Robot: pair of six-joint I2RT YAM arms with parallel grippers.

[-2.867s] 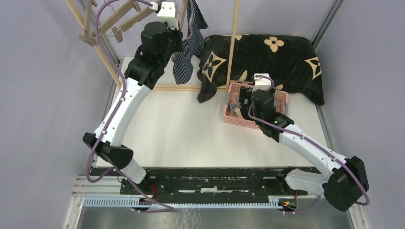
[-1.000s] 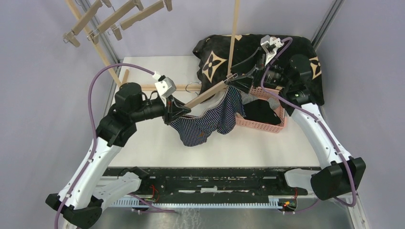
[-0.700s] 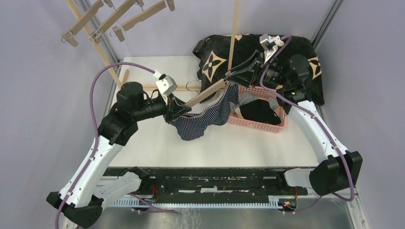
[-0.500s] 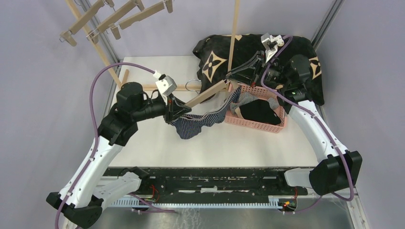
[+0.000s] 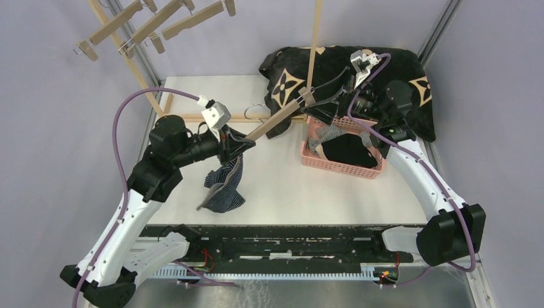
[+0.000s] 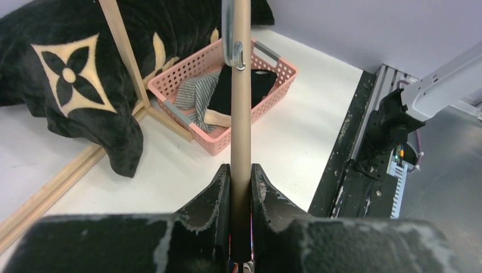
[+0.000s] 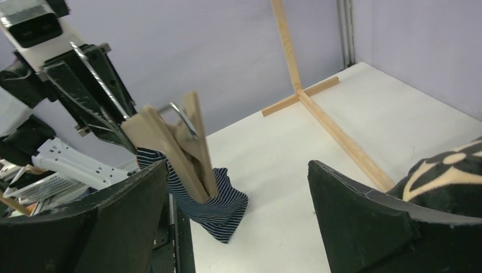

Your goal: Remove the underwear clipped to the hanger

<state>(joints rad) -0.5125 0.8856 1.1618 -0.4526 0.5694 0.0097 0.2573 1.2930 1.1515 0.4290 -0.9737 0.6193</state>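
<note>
Left gripper (image 6: 240, 170) is clamping the wooden hanger (image 5: 277, 120) at centre-left of the overhead frame, navy striped underwear (image 5: 224, 187) is dangling beneath that end, and right gripper (image 5: 312, 104) is hovering, fingers spread apart, at the hanger's other end beside the pink basket (image 5: 335, 168).

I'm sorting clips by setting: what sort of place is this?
Likely a lab test cell staged for laundry: bare lilac walls with metal framing, a white table, a wooden clothes rack with clip hangers, a pink basket.
</note>
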